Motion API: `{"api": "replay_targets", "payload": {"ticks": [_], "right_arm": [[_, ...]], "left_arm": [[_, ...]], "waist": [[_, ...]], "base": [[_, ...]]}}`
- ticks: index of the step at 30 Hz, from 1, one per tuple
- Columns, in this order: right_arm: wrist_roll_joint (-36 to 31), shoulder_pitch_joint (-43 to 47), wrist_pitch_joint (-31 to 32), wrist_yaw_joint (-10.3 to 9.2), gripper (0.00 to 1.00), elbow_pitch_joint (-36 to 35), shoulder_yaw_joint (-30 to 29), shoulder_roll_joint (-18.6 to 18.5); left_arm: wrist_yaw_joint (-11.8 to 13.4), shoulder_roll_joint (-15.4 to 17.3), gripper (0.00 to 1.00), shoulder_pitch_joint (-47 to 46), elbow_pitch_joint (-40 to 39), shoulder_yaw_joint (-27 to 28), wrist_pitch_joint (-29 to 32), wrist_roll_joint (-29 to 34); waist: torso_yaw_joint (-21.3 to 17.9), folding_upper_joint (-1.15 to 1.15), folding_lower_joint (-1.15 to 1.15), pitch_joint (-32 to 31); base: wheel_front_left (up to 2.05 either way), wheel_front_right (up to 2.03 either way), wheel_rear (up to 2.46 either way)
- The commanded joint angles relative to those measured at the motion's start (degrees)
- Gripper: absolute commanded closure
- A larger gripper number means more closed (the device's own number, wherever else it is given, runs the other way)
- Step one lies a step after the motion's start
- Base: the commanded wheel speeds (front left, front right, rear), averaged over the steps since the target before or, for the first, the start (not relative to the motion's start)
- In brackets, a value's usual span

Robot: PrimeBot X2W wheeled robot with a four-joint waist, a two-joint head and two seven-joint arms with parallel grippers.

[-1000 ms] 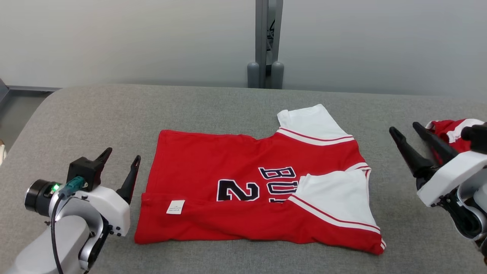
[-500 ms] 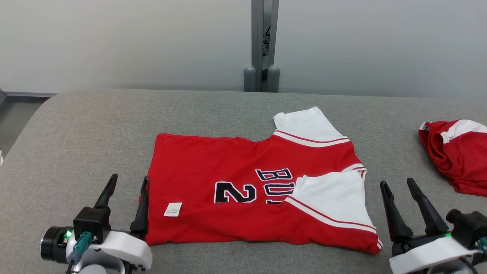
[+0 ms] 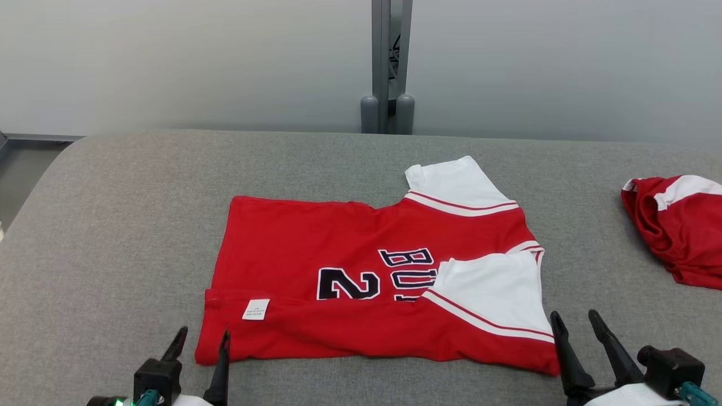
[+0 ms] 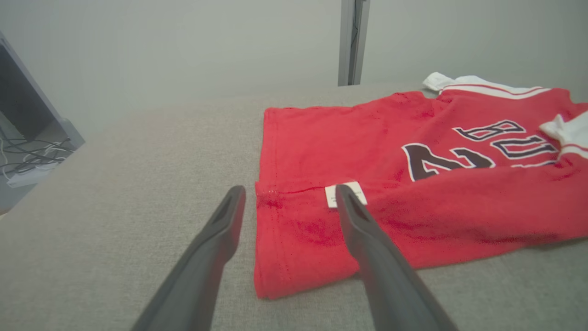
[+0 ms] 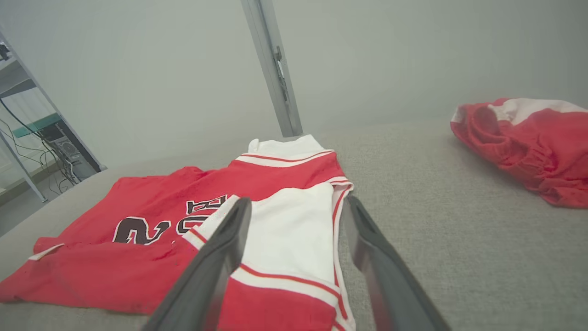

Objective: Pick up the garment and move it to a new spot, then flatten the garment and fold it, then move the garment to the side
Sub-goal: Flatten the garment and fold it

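Currently a red basketball jersey [image 3: 361,270] lies spread on the grey desk [image 3: 124,225], its long axis running left to right, with the hem at the left. The left gripper [image 3: 204,332], fingers wide and empty, sits just beside the near hem corner. The right gripper [image 3: 574,314], also wide and empty, sits just beside the near sleeve corner. Each arm is about equally close to its own end. Navy lettering reads "BU", the rest hidden under a folded white sleeve [image 3: 491,287], beside a numeral 2. The print on a small white label [image 3: 255,309] is unreadable.
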Motion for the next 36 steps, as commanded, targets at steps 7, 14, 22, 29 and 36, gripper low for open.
{"api": "replay_targets", "payload": {"ticks": [7,14,22,29,36], "right_arm": [[2.7,-0.8,-0.2,0.03,0.0,8.1,1.4,-0.8],[5.1,-3.1,-0.1,0.04,0.0,14.3,2.3,-1.4],[7.7,-5.4,1.9,0.04,0.0,18.7,4.6,-1.7],[12.9,-6.6,3.6,0.04,0.0,20.5,7.5,-2.0],[16.2,-7.9,4.7,0.03,0.0,22.4,10.0,-2.7]], "left_arm": [[-2.4,-1.7,0.0,-3.2,12.4,1.1,0.4,-2.8],[-5.7,-4.6,0.0,-6.4,19.8,3.8,4.0,-9.7],[-8.5,-5.9,0.0,-8.9,23.1,4.1,6.5,-13.0],[-10.0,-6.5,0.0,-10.4,24.5,4.2,6.9,-15.0],[-10.9,-6.8,1.0,-11.6,25.6,3.4,7.0,-16.0]], "waist": [[0.0,0.0,0.0,0.1],[-0.1,0.0,0.0,1.4],[0.1,0.0,0.0,2.3],[0.3,0.0,0.0,2.9],[0.5,0.0,0.0,3.5]], "base": [[0.0,0.0,0.0],[0.0,0.0,0.0],[0.0,0.0,0.0],[0.0,0.0,0.0],[0.0,0.0,0.0]]}}
